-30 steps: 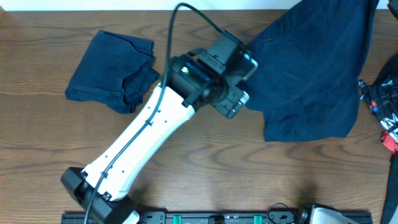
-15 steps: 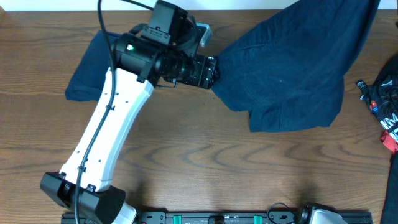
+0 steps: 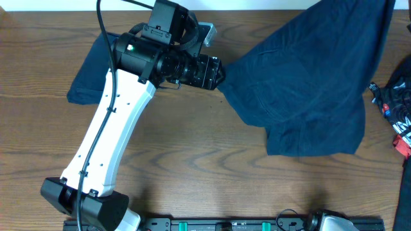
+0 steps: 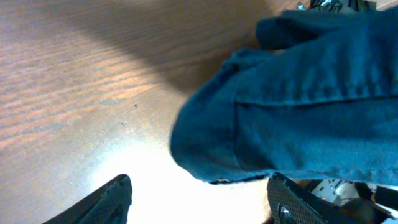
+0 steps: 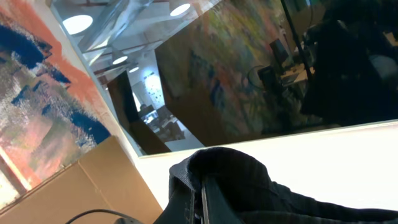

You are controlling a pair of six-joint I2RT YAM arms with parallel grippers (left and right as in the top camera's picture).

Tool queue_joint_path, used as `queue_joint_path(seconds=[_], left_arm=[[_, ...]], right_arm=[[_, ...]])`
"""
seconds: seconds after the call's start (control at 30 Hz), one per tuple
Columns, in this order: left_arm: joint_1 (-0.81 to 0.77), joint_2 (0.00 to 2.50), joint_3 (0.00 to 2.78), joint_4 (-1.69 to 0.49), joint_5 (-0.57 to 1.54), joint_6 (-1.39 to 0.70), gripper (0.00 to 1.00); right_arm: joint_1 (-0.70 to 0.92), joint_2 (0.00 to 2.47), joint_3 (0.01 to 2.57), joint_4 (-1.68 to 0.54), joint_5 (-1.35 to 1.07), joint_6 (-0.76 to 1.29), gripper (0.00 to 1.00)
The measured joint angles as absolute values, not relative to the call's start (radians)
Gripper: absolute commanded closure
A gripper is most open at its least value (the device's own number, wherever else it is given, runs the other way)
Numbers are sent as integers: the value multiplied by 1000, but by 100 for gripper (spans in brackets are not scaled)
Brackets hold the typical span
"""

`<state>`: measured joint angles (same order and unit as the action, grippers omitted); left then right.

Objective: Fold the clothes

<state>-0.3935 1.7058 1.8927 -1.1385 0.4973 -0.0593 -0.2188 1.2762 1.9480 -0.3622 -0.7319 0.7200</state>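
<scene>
Jaws on my left gripper (image 4: 200,200) stand wide apart. Both dark fingertips (image 4: 112,198) show at the bottom of the wrist view, with brightly lit tabletop between them. A rounded, seamed corner of the big navy shorts (image 3: 308,77) hangs just ahead of that gap, above the table (image 3: 212,160). I see neither finger pressing on it, so nothing is held on that side. From overhead, the left gripper sits at the leftmost point of this garment, near the back middle of the table. The white left arm (image 3: 106,141) runs down from it to the front left corner.

My right gripper (image 5: 204,198) is closed. Dark cloth is bunched around its fingers in the wrist view, so it has hold of fabric, and that camera looks upward at a wall and ceiling lights. The overhead view does not show the gripper itself. It does show the big navy shorts stretching toward the upper right corner of the frame and running out of it, with their lower edge hanging above the wood.

A second pair of navy shorts (image 3: 83,83) lies in a folded heap at the back left, partly under my left arm and apart from the big navy shorts. A red, black and white thing (image 3: 397,109) sits at the right edge.
</scene>
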Motion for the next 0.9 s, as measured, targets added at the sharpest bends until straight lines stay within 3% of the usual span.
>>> queue_joint_path(seconds=[0.13,0.63,0.9], left_arm=[[-392,1706,1893,-1119,491,3,28],[-390,1706,1892,-1231,611,561,28],[-389,1706,1861,-1154,652,678,29]], right_arm=[[-219,1276,1948,-362,-738,714,99],[-219,1276,1948,-362,-770,692,99],[-219,1276,1948,-361,-805,691,99]])
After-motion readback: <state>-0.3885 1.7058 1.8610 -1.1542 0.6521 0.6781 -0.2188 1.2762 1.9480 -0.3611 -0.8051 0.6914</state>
